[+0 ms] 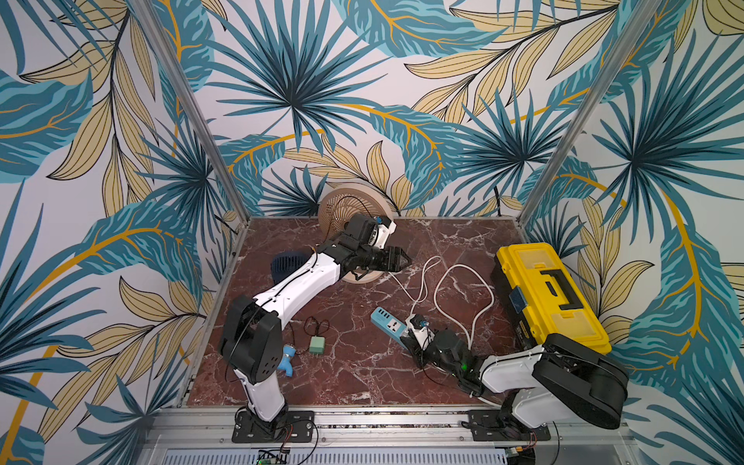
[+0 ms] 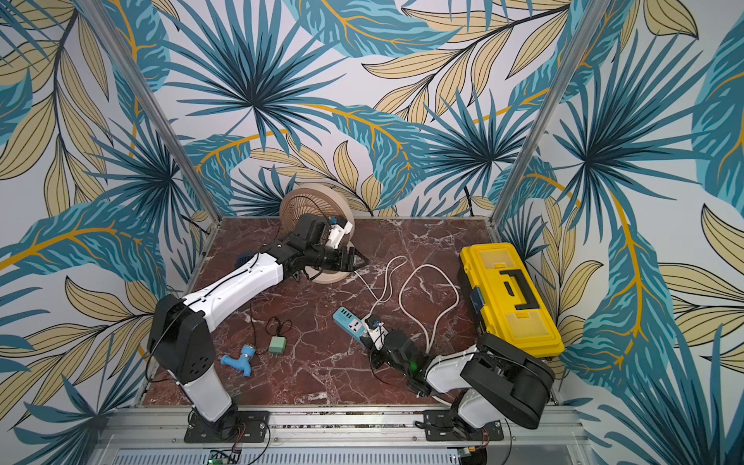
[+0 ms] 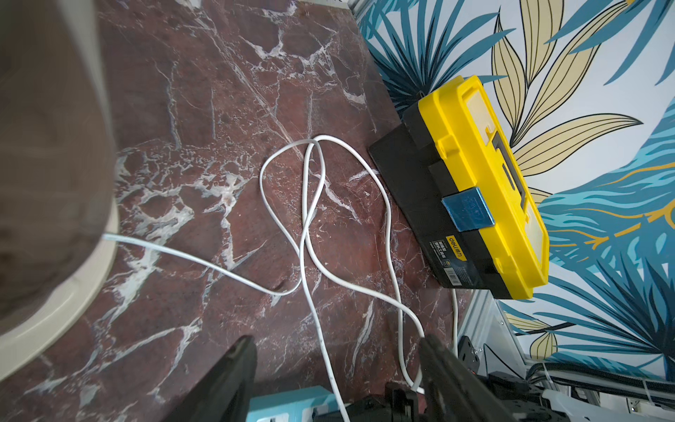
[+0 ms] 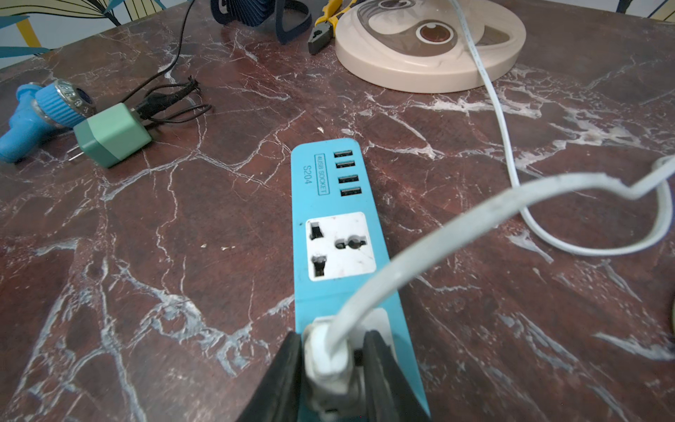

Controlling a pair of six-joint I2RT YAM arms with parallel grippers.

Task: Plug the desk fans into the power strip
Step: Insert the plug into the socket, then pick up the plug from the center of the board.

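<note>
The beige desk fan (image 1: 346,201) stands at the back, and its round base (image 4: 431,47) rests on the marble. Its white cord (image 1: 422,277) loops across to the light-blue power strip (image 4: 339,204). One white socket on the strip is bare. On the other socket stands the fan's white plug (image 4: 328,361); how deep it sits is hidden. My right gripper (image 4: 331,335) straddles the plug with its jaws slightly apart, one finger touching it and a thin gap at the other. My left gripper (image 1: 404,261) hovers beside the fan base, open wide and holding nothing (image 3: 336,339).
A yellow toolbox (image 1: 551,294) lies along the right wall. A green charger (image 1: 317,345) with a black wire and a blue tap fitting (image 1: 288,360) lie near the left arm. A dark-blue slatted object (image 1: 286,265) and pliers (image 4: 328,22) sit beside the fan base.
</note>
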